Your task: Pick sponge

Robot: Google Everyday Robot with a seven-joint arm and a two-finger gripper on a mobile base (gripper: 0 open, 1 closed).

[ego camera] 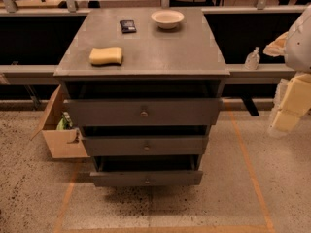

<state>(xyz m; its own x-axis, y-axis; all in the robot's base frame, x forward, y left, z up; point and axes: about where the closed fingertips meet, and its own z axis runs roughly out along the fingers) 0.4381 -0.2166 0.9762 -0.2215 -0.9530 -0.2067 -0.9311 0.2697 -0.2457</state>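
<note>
The sponge [106, 56] is a pale yellow foam block with rounded corners. It lies flat on the grey cabinet top [160, 47], near the front left corner. My gripper [290, 106] hangs at the right edge of the view, well to the right of the cabinet and higher than its top. It is far from the sponge and holds nothing that I can see.
A pale bowl [167, 18] and a small black packet [128, 26] sit at the back of the cabinet top. The cabinet's three drawers [144, 112] stand partly open. A cardboard box [60, 130] sits on the floor at its left. A clear bottle [251, 58] stands on the ledge at right.
</note>
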